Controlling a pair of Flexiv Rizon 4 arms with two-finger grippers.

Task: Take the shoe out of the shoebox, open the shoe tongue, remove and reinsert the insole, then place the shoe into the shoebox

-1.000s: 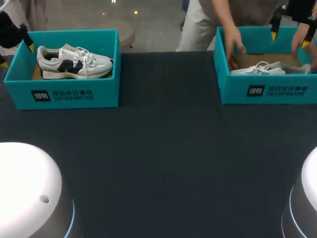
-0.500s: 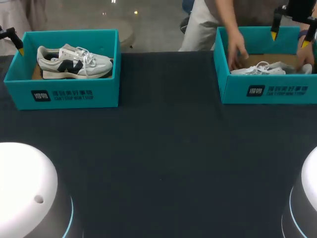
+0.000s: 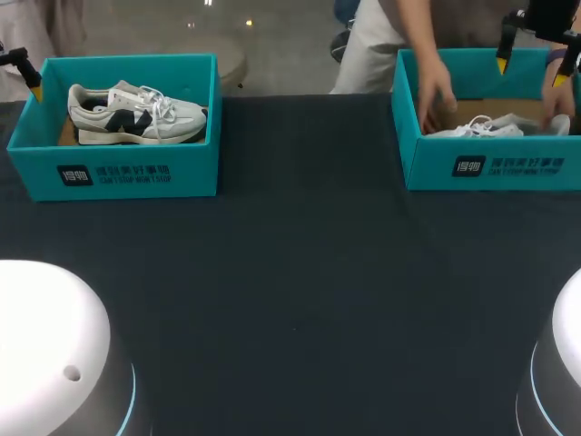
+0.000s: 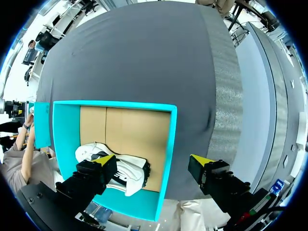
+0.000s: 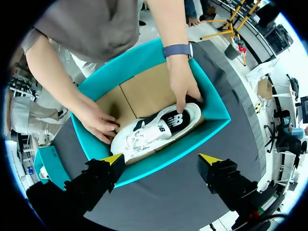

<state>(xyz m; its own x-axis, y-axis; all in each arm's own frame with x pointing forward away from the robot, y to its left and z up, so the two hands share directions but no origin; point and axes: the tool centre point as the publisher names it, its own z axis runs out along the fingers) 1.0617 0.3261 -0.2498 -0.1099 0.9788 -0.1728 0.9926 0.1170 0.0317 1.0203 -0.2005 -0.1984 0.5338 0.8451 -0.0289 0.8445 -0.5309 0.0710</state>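
Note:
A white and black shoe [image 3: 136, 113] sits on its sole in the teal shoebox [image 3: 118, 173] at the table's left. My left gripper [image 4: 154, 161] hovers open above that box's outer end wall, one finger over the shoe [image 4: 115, 166], the other over bare table. A second white shoe [image 5: 156, 127] lies in the teal shoebox [image 5: 211, 120] at the right. A person's two hands [image 5: 185, 91] are inside this box, touching the shoe. My right gripper [image 5: 161, 159] hangs open above the near wall of the box, holding nothing.
The dark table [image 3: 300, 272] stretches wide between the two boxes and towards me. The person leans over the far edge behind the right box [image 3: 490, 168]. My arms' white bases [image 3: 54, 354] stand at the near corners.
My left gripper has drawn back towards the far left corner, away from the left box. The person's hands have shifted slightly inside the right box. The right gripper has barely moved.

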